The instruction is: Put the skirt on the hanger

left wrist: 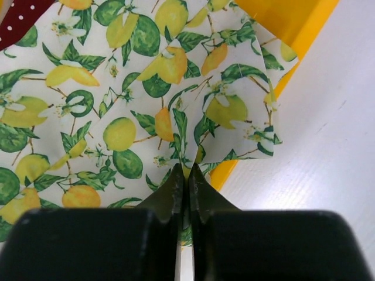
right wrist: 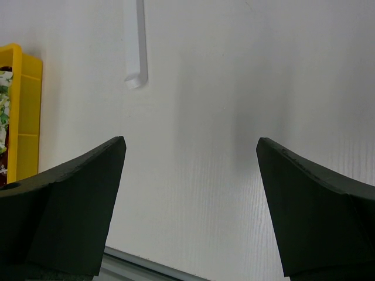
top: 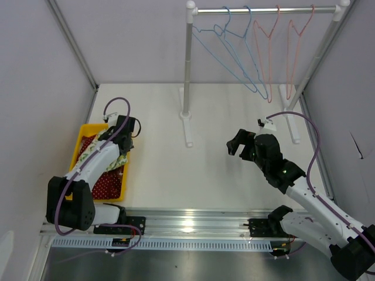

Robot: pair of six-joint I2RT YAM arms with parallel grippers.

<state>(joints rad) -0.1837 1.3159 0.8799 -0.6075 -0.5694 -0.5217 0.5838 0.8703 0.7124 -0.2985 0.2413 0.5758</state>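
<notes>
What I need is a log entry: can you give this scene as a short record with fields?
left tool: shut on the skirt, at the bin's edge
skirt: lemon print, lying in the bin, draped over its rim
bin: yellow, also holds a red dotted cloth
right tool: open, empty, above the table
hangers: two blue, two pink, on the rail

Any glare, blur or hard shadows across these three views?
Top external: even light, one glare patch on the metal rail. Left wrist: lemon-print fabric sharp, left gripper body near the lens soft. Right wrist: right gripper almost black, faint soft shadow on the table ahead of it.
</notes>
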